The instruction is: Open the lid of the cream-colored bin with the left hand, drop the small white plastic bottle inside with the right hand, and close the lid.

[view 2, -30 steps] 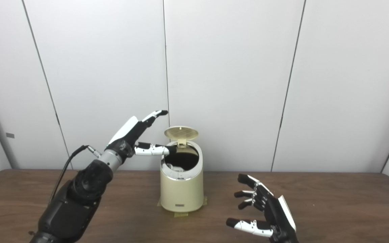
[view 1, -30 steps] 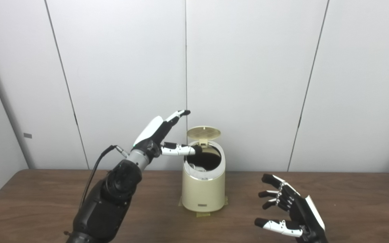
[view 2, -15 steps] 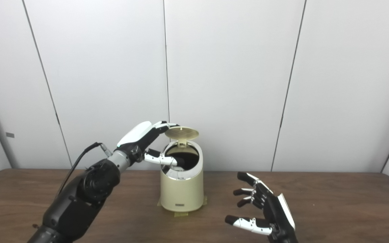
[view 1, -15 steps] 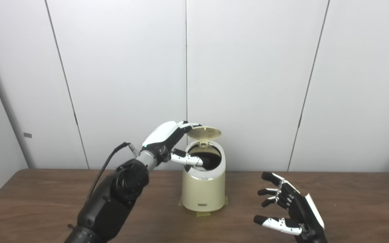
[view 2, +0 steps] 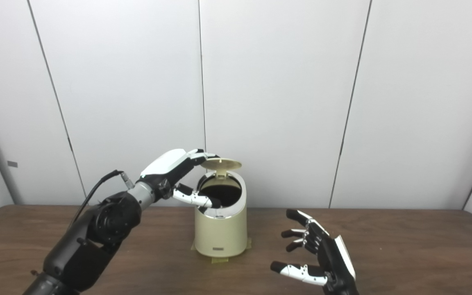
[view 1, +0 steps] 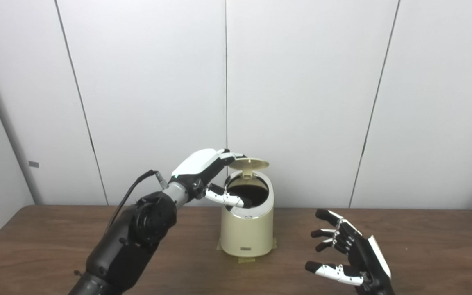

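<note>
Bin (view 1: 246,229) sits mid-counter (view 1: 424,233), lid (view 1: 248,164) half up, left hand (view 1: 203,172) fingers on its edge, thumb over the opening. Inside's too dark, can't spot the bottle. Right hand (view 1: 350,256) empty, fingers spread.

- The inside of the bin (view 1: 246,231) is dark from my cameras; I cannot tell whether a bottle lies in it.
- The left robot hand (view 1: 203,170) covers the near left edge of the lid (view 1: 249,164); I cannot tell whether its fingers touch it.
- The right robot hand (view 2: 322,258) is cut off at the wrist by the bottom edge.
- The counter (view 2: 404,241) runs out of both views.
</note>
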